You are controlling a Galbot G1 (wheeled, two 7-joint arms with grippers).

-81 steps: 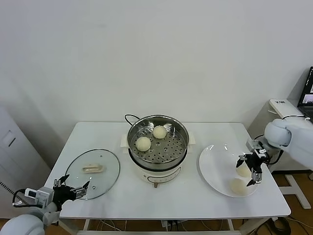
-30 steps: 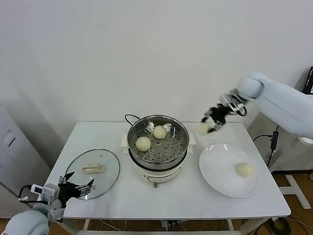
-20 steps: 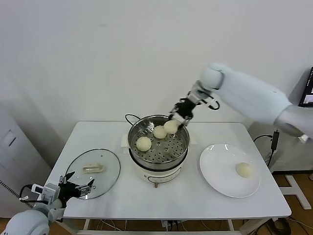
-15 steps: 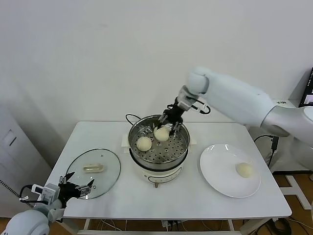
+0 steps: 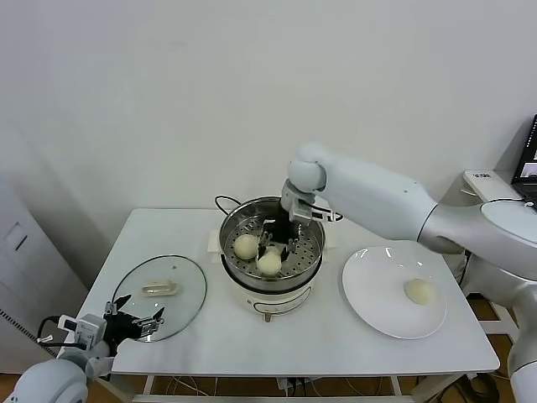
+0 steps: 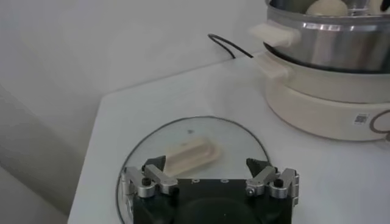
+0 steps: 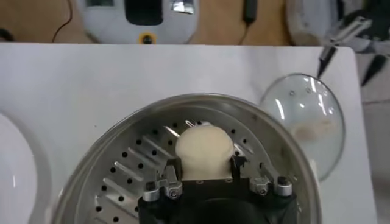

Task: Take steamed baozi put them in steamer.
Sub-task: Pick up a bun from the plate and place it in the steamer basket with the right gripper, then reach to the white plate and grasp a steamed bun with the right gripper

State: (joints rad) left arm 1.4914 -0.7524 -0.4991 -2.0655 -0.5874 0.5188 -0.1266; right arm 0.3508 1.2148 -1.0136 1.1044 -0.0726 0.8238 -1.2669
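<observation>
The steamer (image 5: 310, 220) is a shiny steel basket with a perforated floor on a white base, at the middle of the table. My right gripper (image 5: 275, 248) reaches down into it, opening around a steamed baozi (image 5: 269, 263) that sits low over the front of the floor. In the right wrist view the fingers (image 7: 173, 167) are at both sides of that baozi (image 7: 204, 149). A second baozi (image 5: 246, 245) lies at the basket's left. One more baozi (image 5: 419, 290) rests on the white plate (image 5: 369, 285). My left gripper (image 5: 132, 323) is open at the table's front left.
A flat glass lid (image 5: 159, 294) with a cream handle (image 6: 192, 153) lies left of the steamer, just ahead of the open left gripper (image 6: 206, 164). A black cord (image 5: 220, 201) runs behind the cooker. The table edge is close behind the left gripper.
My right gripper carried a baozi from the plate across to the steamer and lowered it towards the basket's front. The left arm stayed in place.
</observation>
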